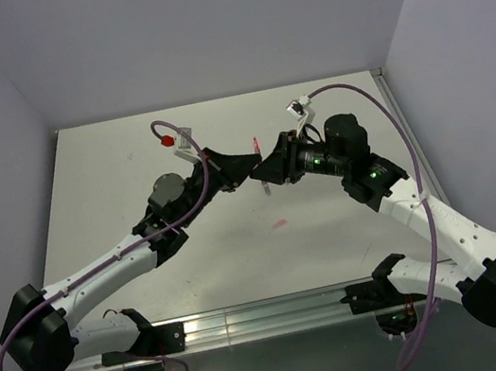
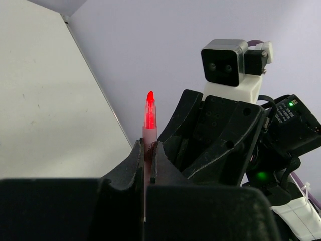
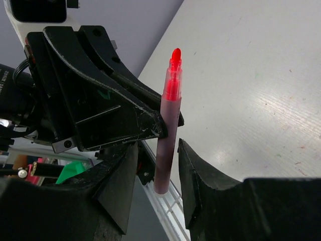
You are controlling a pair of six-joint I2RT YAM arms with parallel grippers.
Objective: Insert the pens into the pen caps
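A red pen point(image 2: 149, 118) with a pinkish barrel and bare red tip stands upright between my two grippers above the middle of the table point(image 1: 132, 182). My left gripper point(image 2: 148, 146) is shut on its barrel, tip pointing up. My right gripper point(image 3: 158, 144) is open, one finger on each side of the pen's lower barrel point(image 3: 168, 130), with a gap on both sides. In the top view the grippers meet nose to nose, left point(image 1: 250, 168) and right point(image 1: 269, 170). A pinkish-red cap point(image 1: 279, 225) lies on the table just in front of them. The other pens and caps are out of view.
A small red piece point(image 1: 165, 143) sits by the left wrist's cable. A metal rail point(image 1: 252, 319) runs along the near table edge between the arm bases. Walls close the table at the back and both sides.
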